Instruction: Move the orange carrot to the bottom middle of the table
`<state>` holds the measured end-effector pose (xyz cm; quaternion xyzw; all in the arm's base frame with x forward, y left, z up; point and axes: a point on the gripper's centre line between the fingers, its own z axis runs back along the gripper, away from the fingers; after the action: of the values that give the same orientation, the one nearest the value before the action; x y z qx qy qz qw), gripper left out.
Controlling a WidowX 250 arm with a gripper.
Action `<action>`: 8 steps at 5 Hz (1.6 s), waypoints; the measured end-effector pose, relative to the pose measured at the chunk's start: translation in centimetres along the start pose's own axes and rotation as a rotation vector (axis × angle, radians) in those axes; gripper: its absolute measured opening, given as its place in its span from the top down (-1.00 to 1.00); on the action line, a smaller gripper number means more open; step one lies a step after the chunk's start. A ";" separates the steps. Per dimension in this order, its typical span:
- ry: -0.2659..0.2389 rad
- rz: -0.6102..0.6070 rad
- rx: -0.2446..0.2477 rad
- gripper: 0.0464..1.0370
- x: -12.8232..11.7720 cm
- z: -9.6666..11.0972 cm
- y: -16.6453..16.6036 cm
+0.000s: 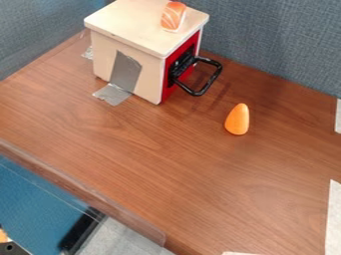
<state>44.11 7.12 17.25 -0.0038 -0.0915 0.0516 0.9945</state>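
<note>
Brown wood-grain table (166, 164), seen at a slant, with blue-grey fabric panels (279, 45) behind it and up the left side.

Camera view: orange carrot (238, 119) is on the bare wood, right of centre and a bit above mid-height. Near the black handle, below and to the right of it, not touching. Narrow end points toward the top of the view, broad end toward the bottom; can't tell if it's standing or lying. It's well apart from the bottom middle, so target not met.

Gripper state: can't tell if it's apart, together or clamped on anything.

Pale box (126, 25) stands upright at the back, left of centre. Red front faces right, with the black loop handle (210, 80) sticking out over the table. Silver tape (125, 72) runs down the box's side, and another piece is on the table at its foot. Orange-and-white sushi piece (173, 16) sits on the box top, toward the back.

White strips: one at the right edge level with the carrot, a longer one (332, 219) lower right, a bit more at the bottom edge. Clear edging along the table's lower-left side. Past that, lower left: blue surface (40, 199), black bar (80, 231), grey patch (123, 239).
</note>
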 end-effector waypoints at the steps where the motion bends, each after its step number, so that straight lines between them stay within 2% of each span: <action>1: 0.056 0.000 -0.007 -0.92 -0.5 -2.2 0.0; 2: 0.081 -0.069 -0.047 -0.92 -1.7 -3.3 -1.5; 3: 0.062 -0.150 -0.094 -0.92 -2.9 -2.6 -3.8; 4: 0.044 -0.250 -0.113 -0.92 -5.1 -2.0 -5.7; 5: 0.050 -0.318 -0.118 -0.92 -6.9 -2.7 -7.4; 6: 0.078 -0.351 -0.121 -0.92 -8.4 -4.8 -8.3; 7: 0.053 -0.382 -0.086 -0.92 -8.7 -5.7 -10.2; 8: 0.077 -0.407 -0.082 -0.92 -8.7 -7.8 -12.5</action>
<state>38.29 -6.18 8.24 -0.0279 -0.0545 -0.1543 0.9861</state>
